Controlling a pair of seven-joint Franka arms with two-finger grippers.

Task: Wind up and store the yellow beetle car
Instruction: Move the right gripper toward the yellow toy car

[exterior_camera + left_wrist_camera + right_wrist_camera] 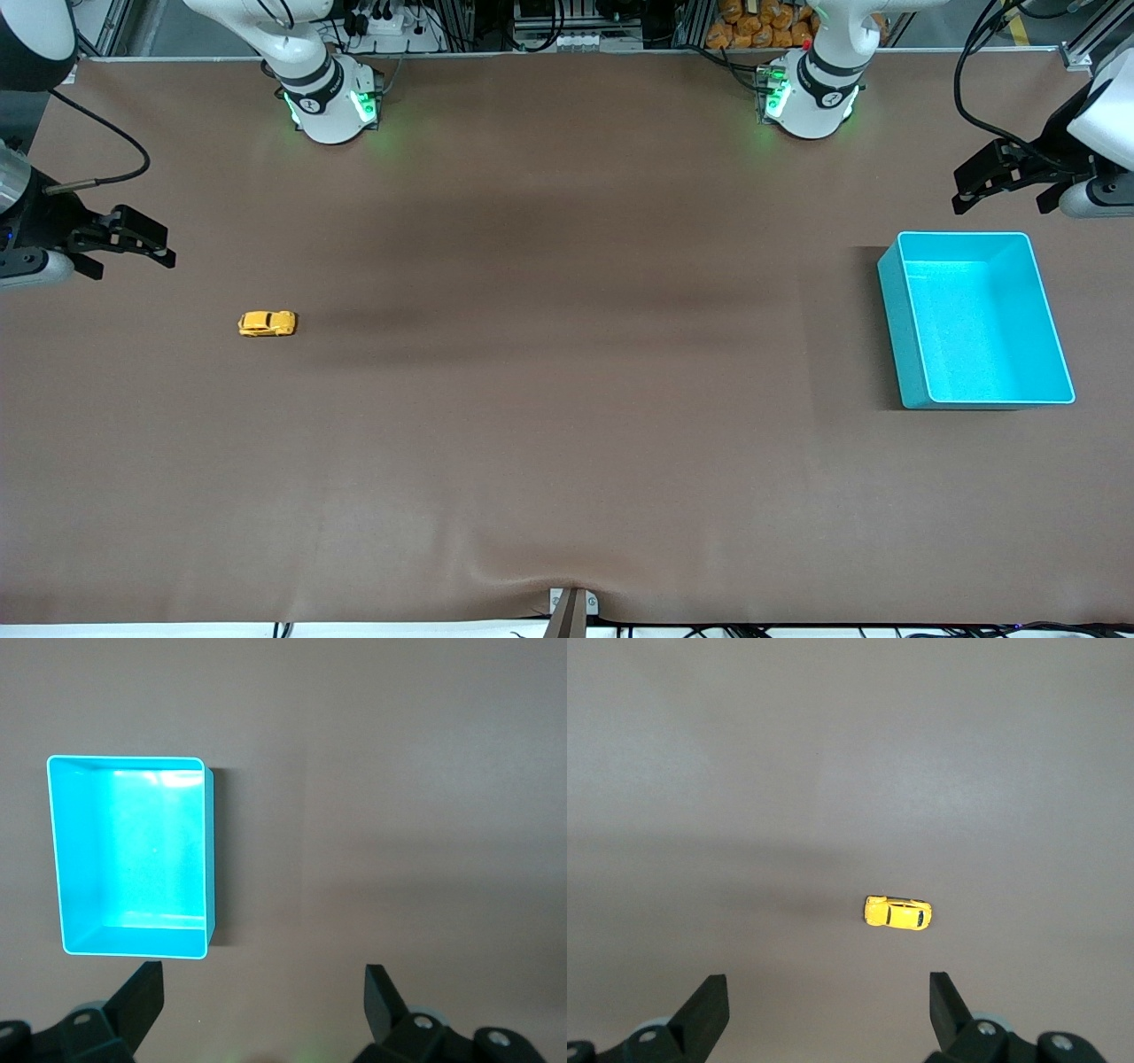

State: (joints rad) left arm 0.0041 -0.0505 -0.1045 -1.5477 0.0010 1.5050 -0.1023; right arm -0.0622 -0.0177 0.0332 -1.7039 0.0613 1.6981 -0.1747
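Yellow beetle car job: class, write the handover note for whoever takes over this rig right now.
Right gripper: open, holding nothing, over the table's right-arm end.
Left gripper: open, holding nothing, over the table by the turquoise bin.
Yellow beetle car: on the table at the right arm's end, on its wheels, untouched.
The bin stands at the left arm's end with nothing in it.
Done: nothing.
Left: grasp the car, wind it, put it in the bin.
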